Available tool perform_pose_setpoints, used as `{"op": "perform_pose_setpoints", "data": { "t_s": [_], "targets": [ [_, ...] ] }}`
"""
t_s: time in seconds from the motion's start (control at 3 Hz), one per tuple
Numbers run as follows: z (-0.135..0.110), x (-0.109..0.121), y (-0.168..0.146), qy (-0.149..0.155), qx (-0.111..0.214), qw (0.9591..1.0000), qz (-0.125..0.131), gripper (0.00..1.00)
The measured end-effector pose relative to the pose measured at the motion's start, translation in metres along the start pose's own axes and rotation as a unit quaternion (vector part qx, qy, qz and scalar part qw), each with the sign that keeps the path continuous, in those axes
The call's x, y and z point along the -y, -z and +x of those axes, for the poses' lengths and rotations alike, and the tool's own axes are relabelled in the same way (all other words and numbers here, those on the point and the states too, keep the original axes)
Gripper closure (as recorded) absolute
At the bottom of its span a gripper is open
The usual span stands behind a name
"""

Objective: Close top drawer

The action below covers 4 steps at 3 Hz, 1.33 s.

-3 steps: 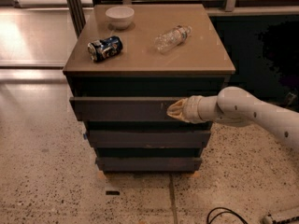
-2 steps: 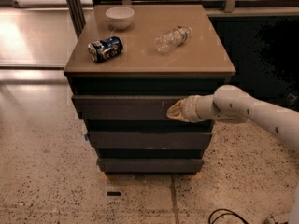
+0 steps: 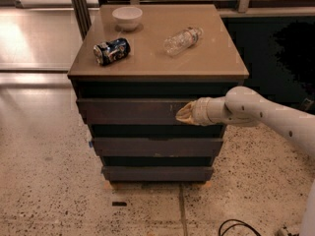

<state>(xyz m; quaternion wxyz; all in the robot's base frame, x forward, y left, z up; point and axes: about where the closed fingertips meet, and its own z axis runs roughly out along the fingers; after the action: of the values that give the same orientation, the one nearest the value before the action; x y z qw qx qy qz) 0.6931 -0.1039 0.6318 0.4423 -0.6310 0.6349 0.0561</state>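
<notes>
The top drawer (image 3: 128,111) is the uppermost dark grey-brown front of the cabinet, with small pale scratches right of centre. It stands only slightly proud of the cabinet body, with none of its inside showing. My gripper (image 3: 181,114) reaches in from the right on a white arm and its pale tip presses against the drawer front right of centre.
On the brown cabinet top (image 3: 216,58) lie a white bowl (image 3: 127,17), a crushed blue can (image 3: 111,51) and a clear plastic bottle (image 3: 182,40). Two slimmer drawer fronts (image 3: 157,146) sit below. Speckled floor surrounds the cabinet; a black cable (image 3: 238,227) lies at the lower right.
The top drawer front has moved back toward the cabinet with my gripper following it inward. The things on top have not moved.
</notes>
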Motion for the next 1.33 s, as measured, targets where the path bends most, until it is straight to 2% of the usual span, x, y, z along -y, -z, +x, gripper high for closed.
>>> {"op": "perform_pose_setpoints", "data": {
  "t_s": [0.33,0.67,1.0,1.33],
  "targets": [
    [-0.001,-0.004,0.002,-0.005,0.002,1.0000,0.000,0.75],
    [0.000,-0.008,0.014,-0.040,0.016,0.9990,0.009,0.85],
    [0.007,-0.013,0.074,-0.081,0.002,0.9967,0.007,1.00],
    [0.010,0.000,0.139,-0.099,-0.047,0.9936,0.027,1.00]
  ]
}}
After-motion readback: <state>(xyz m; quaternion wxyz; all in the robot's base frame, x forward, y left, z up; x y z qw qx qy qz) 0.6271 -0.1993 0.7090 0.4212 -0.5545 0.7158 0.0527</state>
